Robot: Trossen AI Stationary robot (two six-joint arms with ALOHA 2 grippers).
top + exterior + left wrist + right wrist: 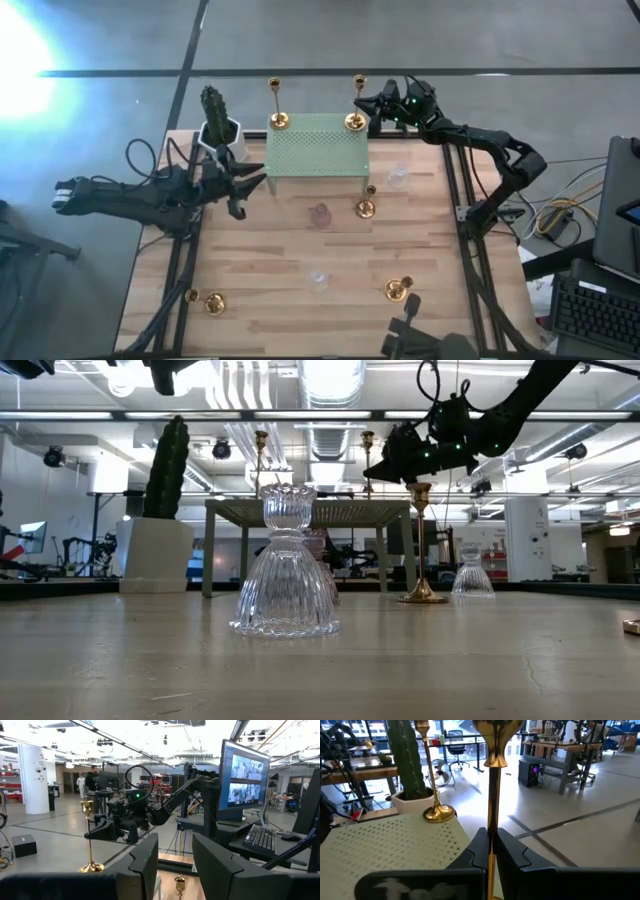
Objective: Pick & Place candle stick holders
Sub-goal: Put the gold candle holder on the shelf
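A tall gold candle stick holder (357, 100) stands upright at the far right corner of the green perforated stand (318, 150), with my right gripper (366, 103) shut on its stem. A second tall gold holder (278, 105) rests by its round base on the stand's far left corner. On the table lie or stand more gold holders (366, 207) (400, 290) (212, 302), two clear glass ones (398, 178) (320, 282) and a pinkish one (320, 215). My left gripper (255, 183) waits open left of the stand, touching nothing. My right gripper pinches the slim stem (492, 827) of the tall gold holder between its two fingers, about halfway up. The fingers lie level, coming from the table's right, across the stem. The holder is upright, its cup (496, 735) above the fingers. Whether its base (355, 122) rests on the stand I cannot tell.
A cactus in a white pot (217, 125) stands at the table's far left, close to the stand. In the low view the front clear glass holder (286, 565) is near the camera. Monitors and a keyboard (600, 300) sit beyond the table's right edge.
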